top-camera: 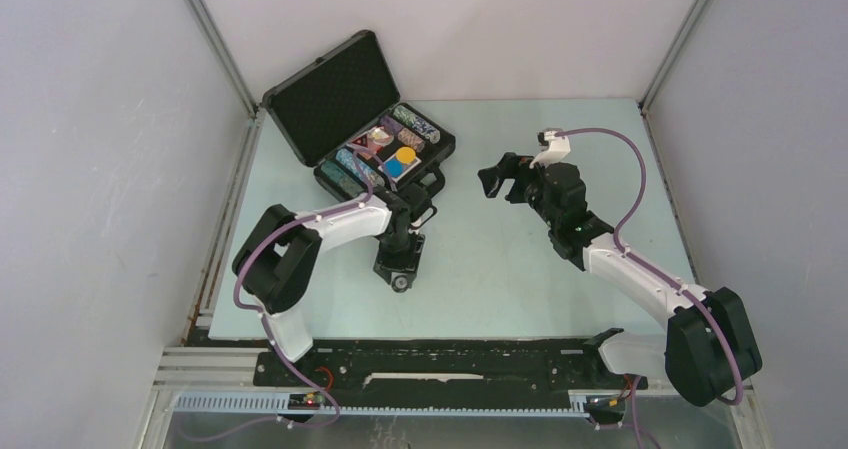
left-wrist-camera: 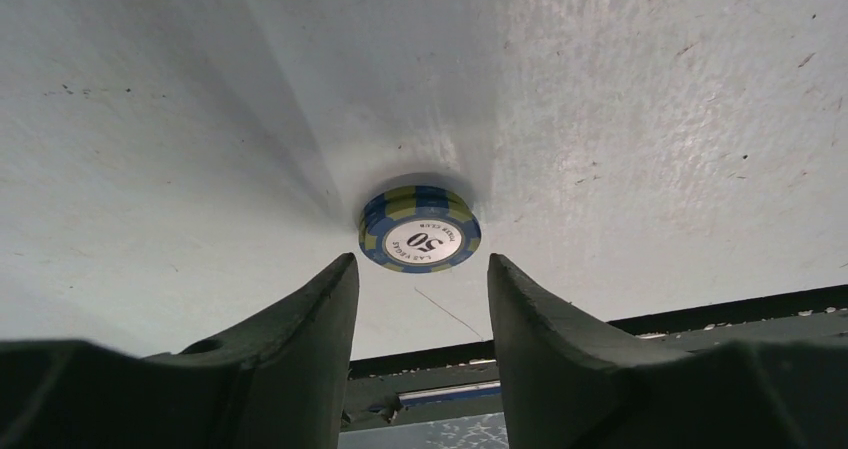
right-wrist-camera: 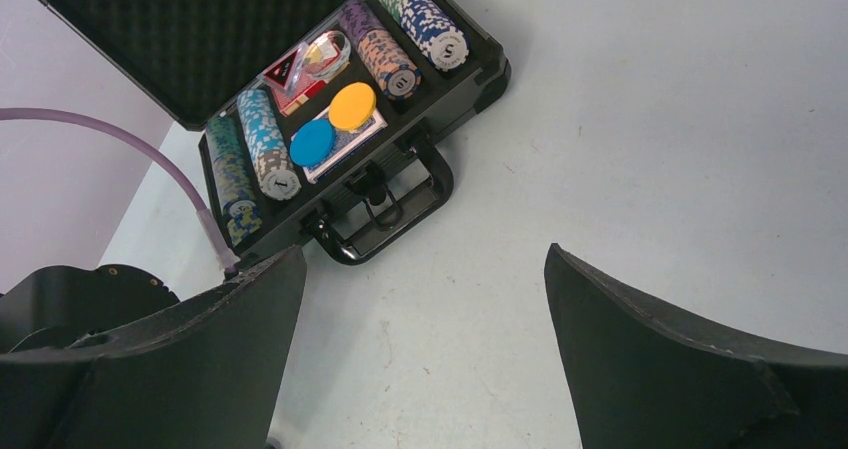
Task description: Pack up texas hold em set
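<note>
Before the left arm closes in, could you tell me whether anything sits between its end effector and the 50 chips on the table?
Nothing visible does: the 50 chips lie on the table just beyond the open left end effector.

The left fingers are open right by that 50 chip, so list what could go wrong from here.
1. The 50 chip lies flat on the table; the open left gripper may push it rather than pinch it.
2. It looks like a short stack, so closing might scatter it.
</note>
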You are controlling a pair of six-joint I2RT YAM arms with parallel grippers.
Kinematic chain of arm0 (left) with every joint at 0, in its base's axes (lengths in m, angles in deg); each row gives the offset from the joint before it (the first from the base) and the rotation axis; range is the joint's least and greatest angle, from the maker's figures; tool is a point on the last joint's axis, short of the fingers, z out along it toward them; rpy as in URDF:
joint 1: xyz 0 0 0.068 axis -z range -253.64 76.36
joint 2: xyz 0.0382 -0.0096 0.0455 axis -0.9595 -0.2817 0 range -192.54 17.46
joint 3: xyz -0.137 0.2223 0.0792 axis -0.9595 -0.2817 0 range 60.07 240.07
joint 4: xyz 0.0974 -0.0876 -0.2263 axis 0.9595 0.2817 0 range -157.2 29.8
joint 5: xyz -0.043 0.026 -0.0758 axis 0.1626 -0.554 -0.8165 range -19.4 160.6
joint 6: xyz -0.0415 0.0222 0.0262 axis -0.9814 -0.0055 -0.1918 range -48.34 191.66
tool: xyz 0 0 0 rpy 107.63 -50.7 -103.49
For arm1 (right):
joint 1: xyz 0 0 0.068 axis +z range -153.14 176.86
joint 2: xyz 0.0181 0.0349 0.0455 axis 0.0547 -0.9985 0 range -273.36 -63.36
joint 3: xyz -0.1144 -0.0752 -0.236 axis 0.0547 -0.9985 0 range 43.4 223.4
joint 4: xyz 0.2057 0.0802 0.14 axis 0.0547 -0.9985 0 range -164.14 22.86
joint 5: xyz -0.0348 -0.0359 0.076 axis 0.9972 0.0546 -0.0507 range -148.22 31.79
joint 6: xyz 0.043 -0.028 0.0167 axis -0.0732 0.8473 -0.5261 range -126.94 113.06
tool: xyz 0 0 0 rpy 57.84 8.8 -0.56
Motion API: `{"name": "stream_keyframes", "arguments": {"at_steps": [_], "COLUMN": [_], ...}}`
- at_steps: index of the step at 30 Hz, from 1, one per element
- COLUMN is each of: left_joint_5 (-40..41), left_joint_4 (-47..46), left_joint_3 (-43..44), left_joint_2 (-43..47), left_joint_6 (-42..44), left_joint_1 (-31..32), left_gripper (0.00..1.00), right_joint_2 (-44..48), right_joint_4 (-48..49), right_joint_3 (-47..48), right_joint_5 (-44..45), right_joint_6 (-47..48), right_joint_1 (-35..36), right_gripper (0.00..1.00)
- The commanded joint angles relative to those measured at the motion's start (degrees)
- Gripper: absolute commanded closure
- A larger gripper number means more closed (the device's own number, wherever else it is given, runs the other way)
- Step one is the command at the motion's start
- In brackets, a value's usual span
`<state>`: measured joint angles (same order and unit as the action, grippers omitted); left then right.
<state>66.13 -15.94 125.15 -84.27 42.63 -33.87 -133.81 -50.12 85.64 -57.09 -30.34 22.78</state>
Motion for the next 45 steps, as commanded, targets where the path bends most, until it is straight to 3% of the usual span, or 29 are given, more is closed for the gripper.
{"name": "stream_keyframes", "arguments": {"at_steps": [1, 5, 10, 15, 19, 26, 30, 35, 38, 45], "left_joint_5": [0.4, 0.9, 7.6, 16.3, 22.0, 28.5, 22.8, 21.2, 20.8, 22.1], "left_joint_4": [-0.2, -0.6, 1.9, 1.1, -5.1, -18.9, -20.8, -20.8, -20.6, -20.6], "left_joint_3": [1.3, -1.4, -2.0, -2.6, -6.7, -11.8, -12.8, -17.2, -17.7, -17.9], "left_joint_2": [1.9, 4.0, 12.2, 30.9, 46.3, 62.1, 67.3, 73.3, 75.2, 77.1], "left_joint_6": [0.1, 0.3, 1.3, 5.0, 6.2, 12.0, 12.1, 12.6, 12.5, 12.7], "left_joint_1": [0.2, 0.2, -0.4, -1.3, -1.3, -3.0, -9.0, -11.1, -11.0, -8.2], "left_gripper": [0.43, 0.36, 0.30, 0.18, 0.11, 0.04, 0.04, 0.03, 0.04, 0.03], "right_joint_2": [1.1, 0.9, 0.7, 2.2, -1.0, -17.1, -31.4, -46.5, -51.6, -55.0], "right_joint_4": [2.2, 2.1, 1.2, -6.8, -18.8, -46.0, -62.5, -78.5, -83.5, -85.5], "right_joint_3": [-0.2, -0.2, -0.2, 1.4, 7.4, 26.9, 39.0, 56.3, 63.3, 63.0], "right_joint_5": [0.0, 0.1, 0.5, 2.4, 2.2, -8.3, -11.0, -9.9, -8.1, -8.8], "right_joint_6": [-0.2, -0.4, -0.6, -3.0, -6.7, -17.2, -28.7, -41.3, -46.3, -56.6], "right_joint_1": [-0.4, -0.2, 0.3, 0.6, 2.7, 11.3, 17.1, 24.9, 27.9, 30.1], "right_gripper": [0.02, 0.01, 0.01, 0.00, 0.00, 0.00, 0.00, 0.00, 0.00, 0.06]}}
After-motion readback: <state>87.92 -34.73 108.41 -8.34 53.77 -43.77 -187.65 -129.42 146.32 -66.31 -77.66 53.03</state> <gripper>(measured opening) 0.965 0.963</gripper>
